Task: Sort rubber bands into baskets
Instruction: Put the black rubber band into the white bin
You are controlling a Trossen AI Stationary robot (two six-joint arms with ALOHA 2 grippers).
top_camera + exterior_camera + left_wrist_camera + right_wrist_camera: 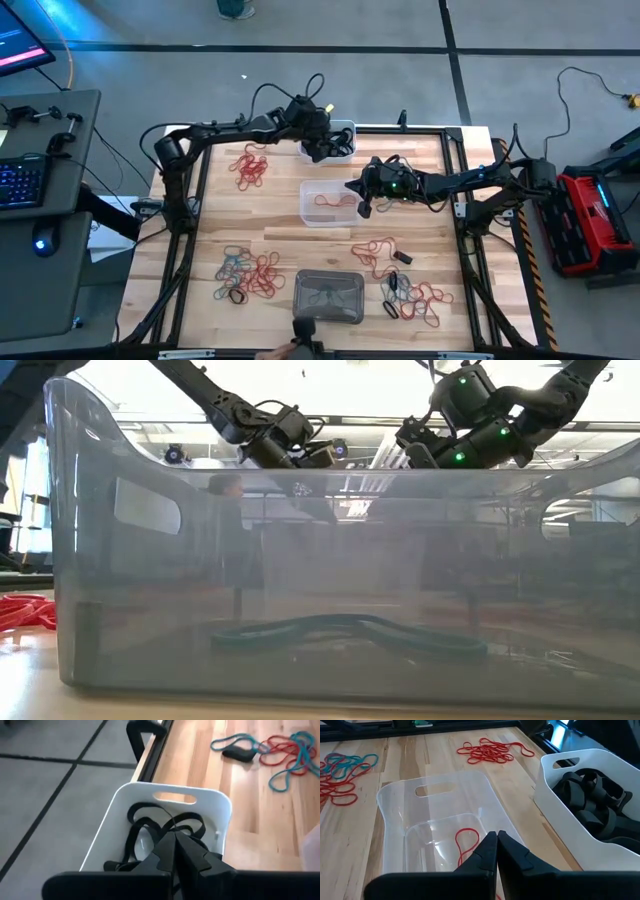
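Here the left gripper (175, 851), fingers pressed together and empty, hangs over the white basket (212, 805) holding black bands (150, 822); it should lift straight clear. The right gripper (496, 851), likewise closed, hovers over the clear basket (395, 795) with its red band (466, 840).

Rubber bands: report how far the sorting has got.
Done: black bands lie in the white basket, a red band in the clear basket, a teal band in the grey basket. In hand: nothing seen; left gripper over the white basket, right gripper over the clear one, jaws shut. Left: mixed piles on the table.
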